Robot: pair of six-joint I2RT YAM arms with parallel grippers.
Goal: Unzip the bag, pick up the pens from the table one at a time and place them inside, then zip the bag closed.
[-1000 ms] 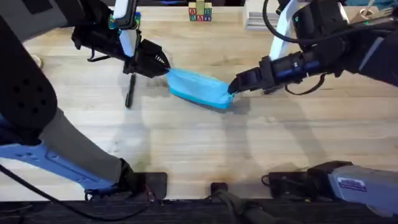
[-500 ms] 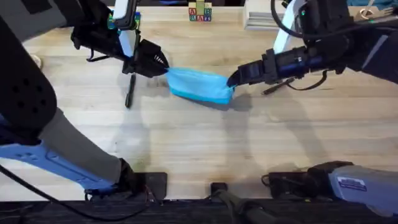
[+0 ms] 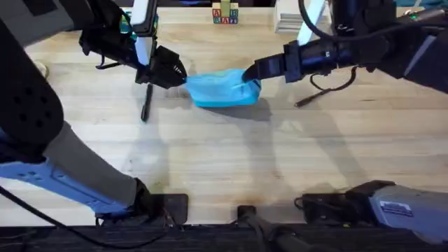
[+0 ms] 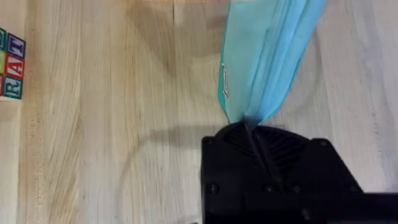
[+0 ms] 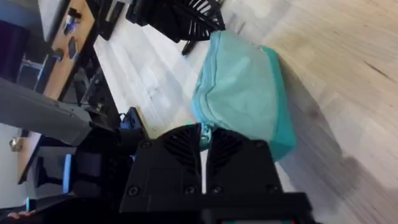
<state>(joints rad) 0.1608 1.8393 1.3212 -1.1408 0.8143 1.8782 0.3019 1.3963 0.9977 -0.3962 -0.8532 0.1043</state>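
The turquoise bag [image 3: 222,89] is held up off the table [image 3: 224,161] between both grippers. My left gripper [image 3: 183,77] is shut on the bag's left end, and its pinch on the bag [image 4: 267,56] shows at the left gripper [image 4: 249,127]. From the right, my right gripper [image 3: 248,73] is shut on the zipper along the bag's top. In the right wrist view the bag [image 5: 245,87] sits just ahead of the right gripper [image 5: 204,134], with the left gripper [image 5: 180,15] beyond it. One black pen [image 3: 145,101] lies left of the bag, another pen [image 3: 313,96] to its right.
Alphabet blocks [image 3: 225,14] stand at the table's back edge, also seen as blocks [image 4: 12,62]. A white stack [image 3: 287,21] sits at the back right. Bare wood stretches in front of the bag.
My right gripper has slid left along the bag's top, and the bag's right end now reaches past its fingertips. The pen on the right is now uncovered. The left gripper held still.
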